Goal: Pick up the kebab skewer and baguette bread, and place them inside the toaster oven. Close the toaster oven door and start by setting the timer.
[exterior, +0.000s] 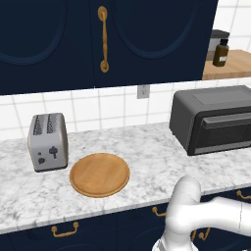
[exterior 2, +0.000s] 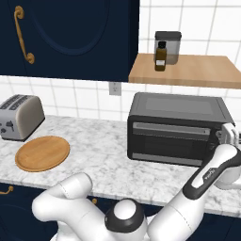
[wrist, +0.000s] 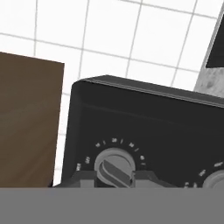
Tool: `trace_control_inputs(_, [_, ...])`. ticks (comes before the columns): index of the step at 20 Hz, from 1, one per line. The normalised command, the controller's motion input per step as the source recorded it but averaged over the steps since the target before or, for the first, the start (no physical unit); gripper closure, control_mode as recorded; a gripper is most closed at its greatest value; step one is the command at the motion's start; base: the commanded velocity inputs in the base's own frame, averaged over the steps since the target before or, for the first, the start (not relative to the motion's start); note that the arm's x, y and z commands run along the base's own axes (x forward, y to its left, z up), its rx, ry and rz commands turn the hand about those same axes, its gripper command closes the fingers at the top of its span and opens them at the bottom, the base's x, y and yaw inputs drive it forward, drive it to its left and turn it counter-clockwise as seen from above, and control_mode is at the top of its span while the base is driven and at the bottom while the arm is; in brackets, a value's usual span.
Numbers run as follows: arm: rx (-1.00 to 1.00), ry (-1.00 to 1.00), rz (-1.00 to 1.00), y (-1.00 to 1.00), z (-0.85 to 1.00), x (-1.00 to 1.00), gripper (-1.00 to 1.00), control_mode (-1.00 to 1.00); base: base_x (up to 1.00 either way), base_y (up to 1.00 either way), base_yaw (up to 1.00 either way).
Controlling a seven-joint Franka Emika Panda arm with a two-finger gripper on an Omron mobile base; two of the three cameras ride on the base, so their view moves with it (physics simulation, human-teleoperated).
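Oven: we see the toaster oven (exterior 2: 176, 129) on the marble counter (exterior 2: 103, 160), under a wooden shelf (exterior 2: 188, 70); in the left base view it sits at the right edge of the counter.
Door: the door (exterior 2: 169, 143) stands upright and shut against the oven's front, its bar handle (exterior 2: 169, 129) running along the top edge.
Skewer and bread: we cannot make them out (the dark glass of the door hides whatever is behind it).
Gripper: the gripper (exterior 2: 229, 133) is at the oven's right front corner, on the control side; its fingers are clenched, and in the hand view the two tips sit either side of a grey dial (wrist: 114, 167), pinching it as far as we can tell.
Dial: round, grey, with a raised bar across its face that lies tilted; small white marks ring its upper half. A second knob (wrist: 215, 179) shows at the right edge of the hand view.
Arm: it rises from the lower left of the right base view and reaches across in front of the counter to the oven.
Toaster: a silver two-slot toaster (exterior: 48, 142) stands at the counter's left end, against the tiled wall.
Board: a round wooden board (exterior: 99, 174) lies just beside the toaster, nearer the counter's front edge.
Shelf: a brown bottle (exterior 2: 160, 56) stands in front of a lidded grey canister (exterior 2: 168, 46).
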Motion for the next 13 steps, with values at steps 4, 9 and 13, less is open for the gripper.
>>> trace_control_inputs(4, [0.08,0.00,-0.06,0.13,-0.08,0.00,1.00,-1.00,0.00,0.00,0.00])
trace_control_inputs(9, [0.08,0.00,-0.08,0.22,-0.07,0.00,1.00,-1.00,0.00,0.00,0.00])
trace_control_inputs(13, [0.10,0.00,-0.09,0.29,-0.06,0.00,1.00,-1.00,0.00,0.00,0.00])
